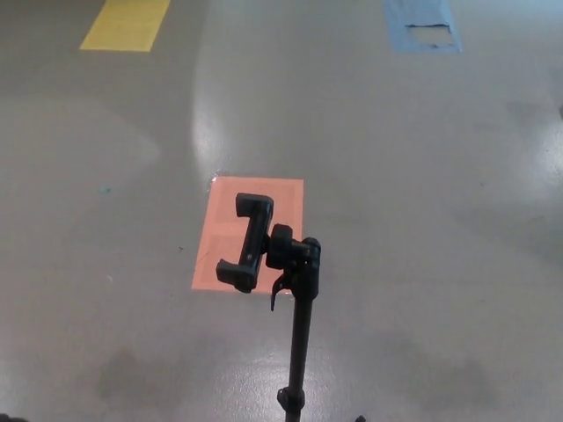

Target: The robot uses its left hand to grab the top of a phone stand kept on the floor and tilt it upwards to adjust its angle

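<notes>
Neither hand is in view, so their state cannot be told. Yellow patch (126, 24) at 11 o'clock. Phone stand (299, 343) rises from 6 o'clock, its clamp (247, 243) over an orange patch (264, 198); advise grasping the clamp squarely and tilting gently. Blue patch (422, 25) at 1 o'clock. Grey floor (440, 220), glossy.

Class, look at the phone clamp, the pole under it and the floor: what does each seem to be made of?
Phone clamp: probably matte black plastic, with moulded, rounded jaws and no shine.
Pole: likely black-painted metal tube, thin and straight with a faint sheen; plastic cannot be ruled out.
Floor: smooth grey coating, perhaps sealed concrete or vinyl, glossy enough to reflect light.
</notes>
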Motion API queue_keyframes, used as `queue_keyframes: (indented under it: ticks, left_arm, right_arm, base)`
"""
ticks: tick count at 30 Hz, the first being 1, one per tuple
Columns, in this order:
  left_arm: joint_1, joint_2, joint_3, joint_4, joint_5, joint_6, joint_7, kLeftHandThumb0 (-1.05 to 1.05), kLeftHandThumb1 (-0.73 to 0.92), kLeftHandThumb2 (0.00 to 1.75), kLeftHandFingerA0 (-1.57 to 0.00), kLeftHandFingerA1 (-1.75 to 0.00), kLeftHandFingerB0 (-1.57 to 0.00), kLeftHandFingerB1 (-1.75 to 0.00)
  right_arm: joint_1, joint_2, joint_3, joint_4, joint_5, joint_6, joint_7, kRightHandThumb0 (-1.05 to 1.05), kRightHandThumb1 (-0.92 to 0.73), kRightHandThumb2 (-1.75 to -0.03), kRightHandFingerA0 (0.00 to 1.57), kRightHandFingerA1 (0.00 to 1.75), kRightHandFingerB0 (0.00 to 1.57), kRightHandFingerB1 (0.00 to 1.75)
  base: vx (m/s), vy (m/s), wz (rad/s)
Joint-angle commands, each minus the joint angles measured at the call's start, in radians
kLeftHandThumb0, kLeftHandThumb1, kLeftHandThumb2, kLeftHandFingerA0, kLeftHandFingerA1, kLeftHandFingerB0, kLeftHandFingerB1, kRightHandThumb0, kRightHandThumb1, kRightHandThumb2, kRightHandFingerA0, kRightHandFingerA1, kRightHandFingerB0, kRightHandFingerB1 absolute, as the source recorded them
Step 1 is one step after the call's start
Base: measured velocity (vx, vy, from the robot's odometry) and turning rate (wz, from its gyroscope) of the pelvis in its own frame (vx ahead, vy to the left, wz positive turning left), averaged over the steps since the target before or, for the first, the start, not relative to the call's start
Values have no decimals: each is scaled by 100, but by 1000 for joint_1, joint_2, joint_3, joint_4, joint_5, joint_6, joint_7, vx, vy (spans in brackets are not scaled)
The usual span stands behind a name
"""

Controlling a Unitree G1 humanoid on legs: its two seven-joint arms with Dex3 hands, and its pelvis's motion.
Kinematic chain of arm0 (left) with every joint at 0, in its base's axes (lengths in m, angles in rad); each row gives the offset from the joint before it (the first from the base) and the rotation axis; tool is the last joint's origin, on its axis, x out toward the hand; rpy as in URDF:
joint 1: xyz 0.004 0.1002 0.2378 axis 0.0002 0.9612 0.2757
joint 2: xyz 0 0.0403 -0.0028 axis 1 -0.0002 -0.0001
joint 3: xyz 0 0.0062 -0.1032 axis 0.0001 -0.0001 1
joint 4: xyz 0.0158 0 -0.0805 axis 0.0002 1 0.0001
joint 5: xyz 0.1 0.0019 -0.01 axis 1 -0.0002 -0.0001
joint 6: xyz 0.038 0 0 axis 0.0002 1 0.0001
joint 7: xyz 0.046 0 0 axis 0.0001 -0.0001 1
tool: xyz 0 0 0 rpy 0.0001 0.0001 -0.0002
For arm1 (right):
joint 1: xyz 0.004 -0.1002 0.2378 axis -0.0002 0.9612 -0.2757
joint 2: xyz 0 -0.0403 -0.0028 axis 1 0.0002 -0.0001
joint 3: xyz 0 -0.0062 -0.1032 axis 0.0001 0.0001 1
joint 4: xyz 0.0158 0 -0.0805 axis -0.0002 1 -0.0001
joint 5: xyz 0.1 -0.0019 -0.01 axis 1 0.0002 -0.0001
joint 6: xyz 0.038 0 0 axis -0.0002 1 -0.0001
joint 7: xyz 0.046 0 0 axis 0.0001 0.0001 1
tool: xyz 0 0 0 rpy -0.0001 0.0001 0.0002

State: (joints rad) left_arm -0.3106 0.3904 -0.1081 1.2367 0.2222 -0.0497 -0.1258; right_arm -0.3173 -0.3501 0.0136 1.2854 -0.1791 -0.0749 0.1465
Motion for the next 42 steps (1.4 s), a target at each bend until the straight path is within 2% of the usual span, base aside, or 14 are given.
queue_keyframes:
  ticks: [1, 5, 6, 8, 13, 14, 15, 16, 17, 20, 22, 23, 25, 42]
  left_arm:
    - [-2, 17, -12, 39, 19, -36, -28, -65, 92, 68, -22, -31, -17, -27]
    - [-7, 16, -10, 47, 16, -43, -20, -33, 60, 113, 0, -47, 0, -47]
    - [-4, 13, 4, 43, 3, -55, -9, -65, 90, 67, -25, -32, -17, -27]
    - [3, 10, 25, 31, -15, -83, 10, -68, 92, 69, -25, -32, -16, -27]
    - [27, -14, 118, -13, -88, -203, 16, -74, 90, 67, -22, -30, -18, -28]
    - [33, -22, 136, -29, -105, -230, 9, -36, 52, 109, 0, -48, 0, -47]
    - [37, -28, 150, -39, -116, -249, 3, -36, 52, 109, 0, -48, 0, -47]
    - [52, -35, 164, -61, -123, -295, 3, -36, 51, 109, 0, -47, 0, -47]
    - [59, -36, 170, -69, -124, -316, 7, -36, 51, 109, 0, -47, 0, -47]
    - [82, -42, 190, -112, -128, -391, 23, -36, 51, 109, 0, -47, 0, -47]
    - [90, -47, 195, -140, -123, -433, 43, -36, 51, 109, 0, -47, 0, -47]
    - [97, -51, 195, -166, -121, -455, 51, -36, 51, 109, 0, -47, 0, -47]
    - [118, -55, 191, -243, -115, -502, 53, -72, 70, 105, -5, -43, -4, -37]
    - [247, 56, 129, -1034, 113, -553, 47, -84, 58, 97, -17, -48, -3, -17]
  right_arm:
    - [-2, -20, -4, 38, -4, -46, 28, -86, -89, -67, 16, 39, 17, 29]
    - [-3, -17, -3, 36, -9, -78, -16, -84, -90, -68, 22, 37, 18, 29]
    - [-2, -14, -10, 34, -4, -97, -30, -88, -89, -68, 22, 38, 16, 27]
    - [0, -7, -25, 28, 8, -134, -52, -85, -70, -105, 16, 48, 9, 40]
    - [-1, 12, -53, 8, 22, -210, -100, -91, -88, -68, 17, 38, 14, 25]
    - [-1, 14, -58, 3, 26, -226, -108, -38, -41, -105, 0, 50, 0, 49]
    - [0, 16, -62, 0, 27, -236, -114, -38, -41, -105, 0, 50, 0, 49]
    - [1, 17, -69, -7, 31, -254, -123, -87, -89, -68, 15, 32, 13, 26]
    - [2, 19, -75, -11, 35, -269, -123, -38, -43, -106, 0, 50, 0, 49]
    - [9, 24, -103, -26, 60, -321, -115, -38, -41, -105, 0, 50, 0, 48]
    - [16, 24, -119, -39, 74, -354, -102, -38, -42, -105, 0, 50, 0, 48]
    - [21, 25, -128, -48, 82, -373, -99, -84, -88, -67, 17, 32, 15, 28]
    - [34, 28, -139, -67, 92, -412, -99, -83, -88, -67, 18, 32, 16, 28]
    - [69, 23, -133, -104, 66, -497, -106, -81, -86, -67, 25, 33, 19, 29]
  base:
    - [0, 0, 0]
    - [0, 0, 0]
    - [0, 0, 0]
    - [0, 0, 0]
    - [0, 0, 0]
    - [0, 0, 0]
    - [0, 0, 0]
    - [0, 0, 0]
    - [0, 0, 0]
    - [0, 0, 0]
    - [0, 0, 0]
    - [0, 0, 0]
    - [0, 0, 0]
    - [0, 0, 0]
